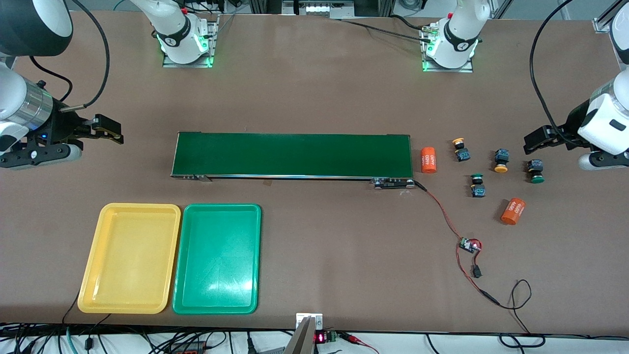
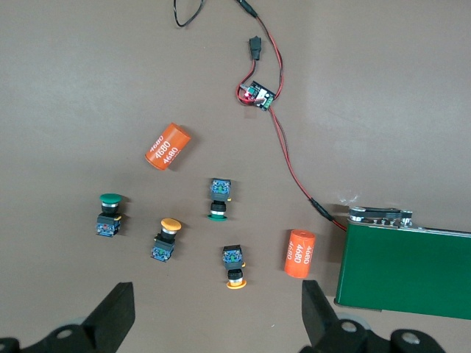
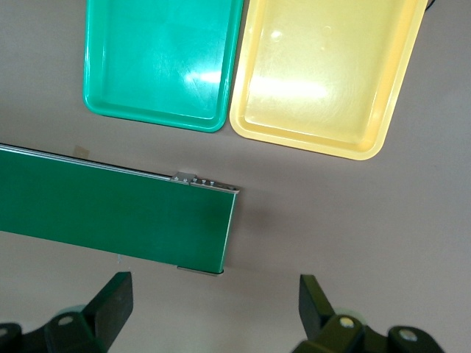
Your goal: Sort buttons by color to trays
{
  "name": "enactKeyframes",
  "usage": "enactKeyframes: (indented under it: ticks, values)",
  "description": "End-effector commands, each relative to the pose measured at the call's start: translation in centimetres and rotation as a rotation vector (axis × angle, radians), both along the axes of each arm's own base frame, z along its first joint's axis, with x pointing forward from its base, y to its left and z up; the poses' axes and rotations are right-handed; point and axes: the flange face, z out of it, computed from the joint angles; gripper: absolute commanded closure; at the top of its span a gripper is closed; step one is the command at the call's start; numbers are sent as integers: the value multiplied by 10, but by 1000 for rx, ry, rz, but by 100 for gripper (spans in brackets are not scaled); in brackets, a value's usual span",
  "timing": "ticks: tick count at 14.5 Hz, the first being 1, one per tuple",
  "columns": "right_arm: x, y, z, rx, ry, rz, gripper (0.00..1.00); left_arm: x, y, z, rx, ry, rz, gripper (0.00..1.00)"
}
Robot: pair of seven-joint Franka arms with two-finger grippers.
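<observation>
My left gripper (image 2: 213,320): wide open, empty, above buttons (image 2: 219,198) beside belt (image 1: 292,155).
My right gripper (image 3: 213,316): wide, empty, waiting.
Risk: orange cylinders (image 2: 168,146) close by; I might nudge one.

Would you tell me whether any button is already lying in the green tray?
No, the green tray holds nothing; all four buttons lie on the table near the left arm's end of the conveyor belt.

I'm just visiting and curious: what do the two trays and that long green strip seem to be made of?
Yellow tray and green tray: likely moulded plastic, glossy, with bright glare spots and rounded rims. Conveyor belt: dark green, probably rubbery or coated fabric, duller sheen, in a metal-looking edge frame.
</observation>
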Motion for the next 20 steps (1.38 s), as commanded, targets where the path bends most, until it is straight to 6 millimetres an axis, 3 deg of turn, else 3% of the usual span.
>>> enactKeyframes:
  ticks: [1,6,12,15,17,18,20]
  values:
    - [3,-1,3,-2,-6,-7,0,-10,19,16,-16,34,25,0]
    - [4,-2,2,1,-3,-9,0,-18,10,29,-28,27,-126,0]
    - [5,-5,1,4,-4,-19,0,-20,11,29,-29,34,-68,0]
    - [5,-4,1,3,-4,-14,0,-13,20,7,-29,79,-56,0]
    - [5,-4,1,3,-4,-17,0,-8,14,-15,-34,153,-77,0]
    - [5,-4,1,2,-4,-14,0,-2,9,-36,-40,191,-90,0]
    - [5,-2,-1,-1,-2,-12,0,7,22,-60,-43,228,-74,0]
